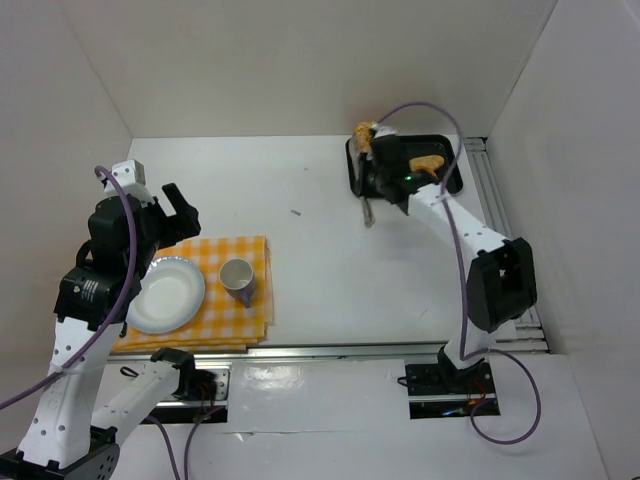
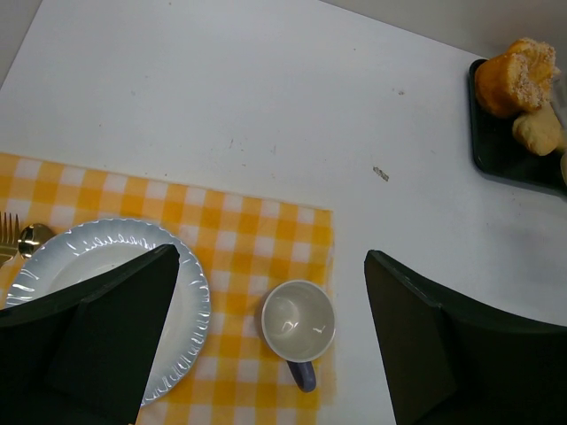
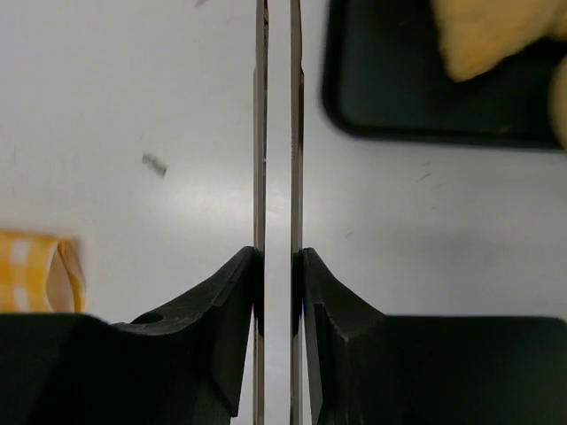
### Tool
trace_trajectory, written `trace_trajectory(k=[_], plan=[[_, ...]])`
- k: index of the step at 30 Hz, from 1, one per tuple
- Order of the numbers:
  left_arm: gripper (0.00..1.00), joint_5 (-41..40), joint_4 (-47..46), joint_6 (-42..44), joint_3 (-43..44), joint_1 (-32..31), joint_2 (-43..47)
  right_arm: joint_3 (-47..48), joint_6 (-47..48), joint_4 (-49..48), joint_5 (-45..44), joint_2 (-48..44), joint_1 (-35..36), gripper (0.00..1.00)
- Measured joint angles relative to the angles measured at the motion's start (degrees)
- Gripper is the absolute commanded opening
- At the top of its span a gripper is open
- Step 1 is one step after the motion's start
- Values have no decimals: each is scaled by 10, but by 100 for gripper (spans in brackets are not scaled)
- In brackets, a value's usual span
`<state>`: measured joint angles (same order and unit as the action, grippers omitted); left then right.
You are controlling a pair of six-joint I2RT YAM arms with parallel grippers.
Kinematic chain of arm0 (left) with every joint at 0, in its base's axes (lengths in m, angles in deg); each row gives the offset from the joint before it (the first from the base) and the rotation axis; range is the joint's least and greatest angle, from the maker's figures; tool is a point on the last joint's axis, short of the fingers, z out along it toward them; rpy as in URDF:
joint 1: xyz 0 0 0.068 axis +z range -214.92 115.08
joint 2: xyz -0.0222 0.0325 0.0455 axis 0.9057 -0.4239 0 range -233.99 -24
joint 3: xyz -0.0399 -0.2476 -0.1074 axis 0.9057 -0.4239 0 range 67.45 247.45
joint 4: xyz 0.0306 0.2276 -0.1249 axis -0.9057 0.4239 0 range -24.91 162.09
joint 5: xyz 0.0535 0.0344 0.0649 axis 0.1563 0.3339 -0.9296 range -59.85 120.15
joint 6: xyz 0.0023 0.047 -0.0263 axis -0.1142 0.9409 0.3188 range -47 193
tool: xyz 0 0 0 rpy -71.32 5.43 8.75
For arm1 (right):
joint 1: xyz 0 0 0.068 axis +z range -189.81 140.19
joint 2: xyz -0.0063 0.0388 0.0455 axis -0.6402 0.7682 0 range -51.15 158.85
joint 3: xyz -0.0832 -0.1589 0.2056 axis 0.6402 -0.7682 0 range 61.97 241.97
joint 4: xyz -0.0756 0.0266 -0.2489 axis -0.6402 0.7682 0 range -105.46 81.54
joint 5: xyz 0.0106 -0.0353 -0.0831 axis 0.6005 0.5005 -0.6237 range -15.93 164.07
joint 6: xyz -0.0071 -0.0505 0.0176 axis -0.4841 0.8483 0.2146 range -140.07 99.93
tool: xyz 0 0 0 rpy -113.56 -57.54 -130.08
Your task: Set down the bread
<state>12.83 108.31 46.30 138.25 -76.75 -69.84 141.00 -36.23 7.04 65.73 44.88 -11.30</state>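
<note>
Bread pieces lie in a black tray [image 1: 455,183] at the back right: one [image 1: 428,163] inside it, another [image 1: 363,133] at its left corner. The left wrist view shows the bread [image 2: 514,75] and tray [image 2: 496,155] too. My right gripper [image 1: 382,186] is shut on metal tongs [image 1: 368,211], just left of the tray. In the right wrist view the gripper [image 3: 277,266] clamps the two tong blades [image 3: 260,133], which stay slightly apart and empty, with bread [image 3: 483,35] and the tray [image 3: 399,111] to the upper right. My left gripper [image 1: 180,208] is open and empty above the white plate [image 1: 165,297].
A yellow checked cloth [image 1: 258,250] at the front left carries the plate [image 2: 106,252] and a white cup [image 2: 298,320] with a blue handle. A fork [image 2: 8,235] and spoon [image 2: 34,237] lie left of the plate. White walls close in on all sides.
</note>
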Motion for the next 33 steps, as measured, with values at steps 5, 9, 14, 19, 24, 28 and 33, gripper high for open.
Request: trace_trajectory(k=[5,9,14,19,24,28,33], plan=[[99,0,0,0,0,0,0,36,-17,13,80,-9,-176,39],[99,0,-1,0,0,0,0,36,-40,20,159,-6,-285,43],[99,0,-4,0,0,0,0,57,-66,18,236,30,-370,47],[99,0,-5,0,0,0,0,92,-88,16,280,80,-402,47],[99,0,-5,2,0,0,0,111,-101,16,283,105,-408,51],[99,-2,-5,11,0,0,-1,116,-112,16,269,105,-408,52],[99,-4,-10,11,0,0,-6,104,-127,9,235,105,-409,52]])
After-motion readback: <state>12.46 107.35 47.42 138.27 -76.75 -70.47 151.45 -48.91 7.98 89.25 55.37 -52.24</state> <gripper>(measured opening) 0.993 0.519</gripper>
